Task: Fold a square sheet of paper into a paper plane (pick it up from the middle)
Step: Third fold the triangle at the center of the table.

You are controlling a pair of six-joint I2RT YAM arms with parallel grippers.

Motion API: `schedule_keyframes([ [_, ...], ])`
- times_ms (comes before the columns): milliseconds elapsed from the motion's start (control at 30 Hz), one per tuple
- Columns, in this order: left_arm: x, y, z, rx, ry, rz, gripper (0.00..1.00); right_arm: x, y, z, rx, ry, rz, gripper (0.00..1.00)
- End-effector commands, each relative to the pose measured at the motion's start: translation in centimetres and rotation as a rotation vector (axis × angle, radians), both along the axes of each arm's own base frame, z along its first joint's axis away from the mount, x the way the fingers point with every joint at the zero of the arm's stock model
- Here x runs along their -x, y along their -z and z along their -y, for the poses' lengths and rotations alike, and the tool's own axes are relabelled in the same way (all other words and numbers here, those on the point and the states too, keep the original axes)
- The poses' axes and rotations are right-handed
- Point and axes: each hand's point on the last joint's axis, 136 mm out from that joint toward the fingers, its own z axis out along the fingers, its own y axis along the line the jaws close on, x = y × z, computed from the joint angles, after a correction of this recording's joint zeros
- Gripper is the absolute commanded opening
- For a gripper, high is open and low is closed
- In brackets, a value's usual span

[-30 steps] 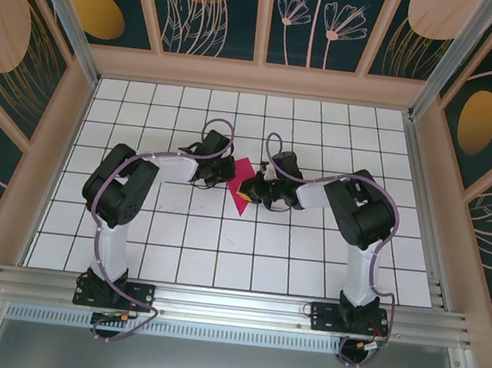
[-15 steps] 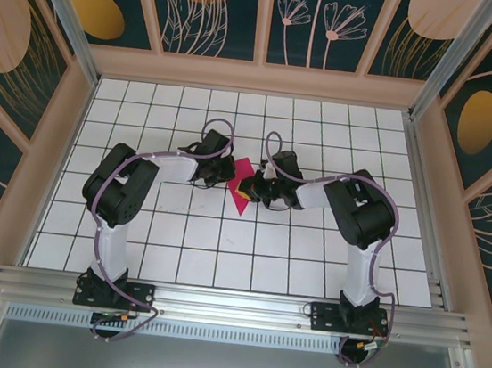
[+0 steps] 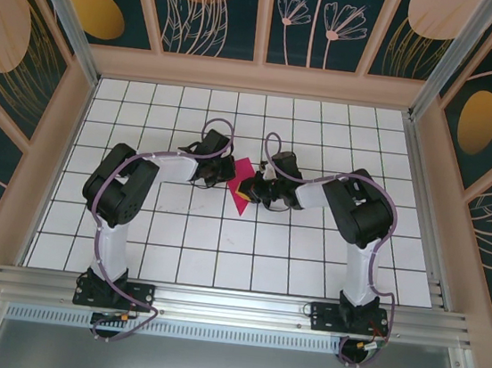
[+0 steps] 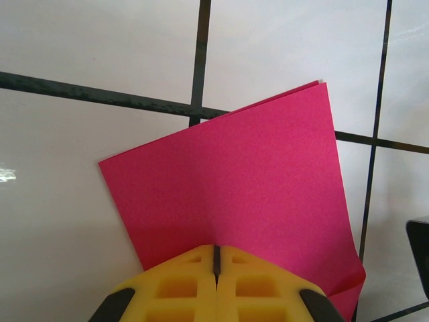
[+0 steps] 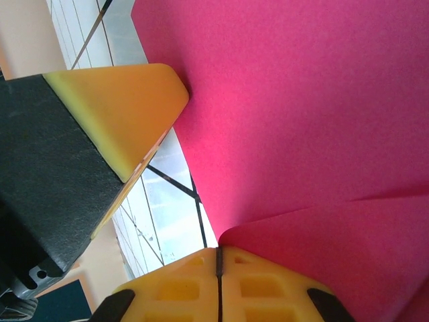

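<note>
At mid-table, clamped in fully closed left gripper (image 4: 216, 249) and right gripper (image 5: 218, 251): square sheet of paper (image 4: 234, 188). Probably light, floppy, tear-prone; best gripped near crease.

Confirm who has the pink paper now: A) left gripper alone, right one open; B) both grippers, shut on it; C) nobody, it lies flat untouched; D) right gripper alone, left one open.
B: left gripper and right gripper each show shut jaws with the pink paper running into the seam.
</note>
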Motion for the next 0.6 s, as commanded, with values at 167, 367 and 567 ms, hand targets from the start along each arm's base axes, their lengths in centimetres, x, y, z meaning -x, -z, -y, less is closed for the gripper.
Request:
schedule_keyframes([
  [167,-0.9,-2.8,-1.1,0.004,-0.051,0.028,0.13,0.2,2.1,0.4,0.081,-0.006,-0.015,0.20],
  [367,-1.7,-4.5,-3.8,0.015,-0.118,0.048,0.15,0.3,2.3,0.5,0.085,-0.005,-0.020,0.23],
  [567,-1.2,-4.8,-3.8,0.045,-0.110,0.046,0.15,0.5,2.3,0.6,0.088,-0.007,-0.018,0.30],
])
